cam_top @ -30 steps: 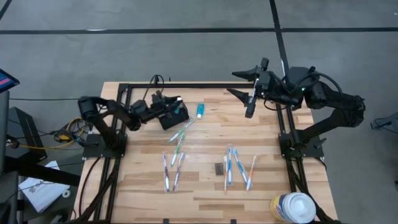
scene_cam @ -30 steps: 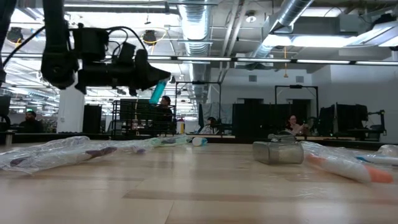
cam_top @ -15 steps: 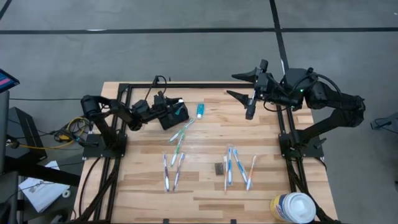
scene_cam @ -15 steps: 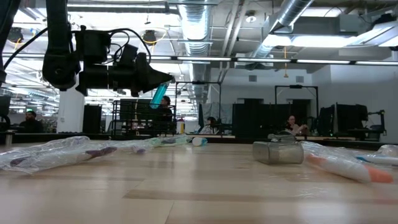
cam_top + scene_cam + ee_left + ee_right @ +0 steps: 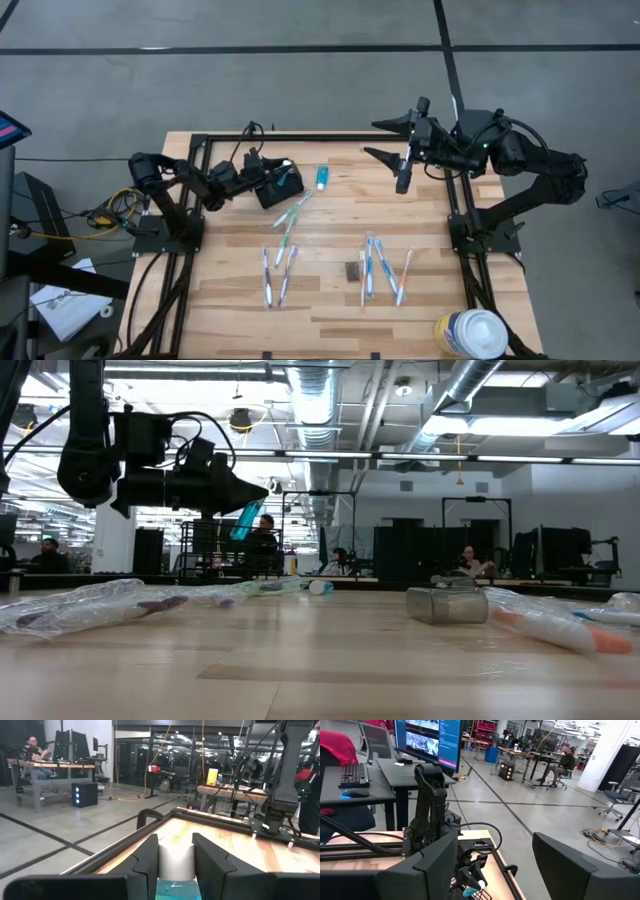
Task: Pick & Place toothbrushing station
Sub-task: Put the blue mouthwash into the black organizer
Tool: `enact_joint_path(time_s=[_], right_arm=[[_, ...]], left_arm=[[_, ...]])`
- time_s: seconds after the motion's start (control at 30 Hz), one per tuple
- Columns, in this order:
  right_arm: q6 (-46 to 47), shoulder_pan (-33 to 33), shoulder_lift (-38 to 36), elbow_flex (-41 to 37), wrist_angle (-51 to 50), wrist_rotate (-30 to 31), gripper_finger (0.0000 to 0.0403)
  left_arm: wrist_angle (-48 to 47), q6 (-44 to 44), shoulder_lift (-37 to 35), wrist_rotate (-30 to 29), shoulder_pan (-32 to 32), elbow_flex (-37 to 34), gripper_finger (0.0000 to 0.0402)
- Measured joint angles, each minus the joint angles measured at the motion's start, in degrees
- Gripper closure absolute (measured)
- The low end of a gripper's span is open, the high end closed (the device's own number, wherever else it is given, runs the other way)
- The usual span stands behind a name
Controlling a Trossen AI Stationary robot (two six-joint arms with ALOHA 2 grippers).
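The left end effector [image 5: 277, 172] pinches a toothpaste tube [image 5: 244, 517] tilted, white cap end up, above the caddy [image 5: 281, 187]; the right end effector [image 5: 388, 137] is spread.

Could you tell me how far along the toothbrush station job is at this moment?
Early. No item can be seen in the caddy so far. In hand: the left gripper holds a toothpaste tube over the caddy. Left: another tube and the toothbrushes lie loose on the table. The right gripper waits open, raised above the far edge.
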Motion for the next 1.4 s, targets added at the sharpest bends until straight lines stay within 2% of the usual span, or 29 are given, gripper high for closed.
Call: enact_joint_path(time_s=[0.63,0.73,1.0,1.2,1.3,1.4], right_arm=[[0.61,0.00,0.00,0.00,-0.02,0.00,0.0155],[0.59,0.00,0.00,0.00,-0.06,0.00,0.0155],[0.60,-0.15,0.00,0.00,-0.32,0.06,0.0155],[5.32,-2.31,2.35,0.02,-3.72,-0.28,0.0155],[6.90,-4.23,5.38,0.02,-3.34,-4.57,0.0155],[9.05,-6.79,9.04,0.04,-1.16,-13.44,0.0155]], left_arm=[[-0.04,-0.16,0.00,2.47,0.00,0.02,0.0317],[0.04,-0.25,-1.78,2.69,0.00,0.65,0.0317],[-0.11,-0.30,-13.81,3.15,1.55,1.01,0.0317],[0.04,-5.55,-26.19,4.98,0.97,1.14,0.0317],[-0.05,-7.96,-31.45,5.36,0.06,1.42,0.0317],[-0.04,-9.41,-34.76,5.44,-1.65,3.45,0.0317]])
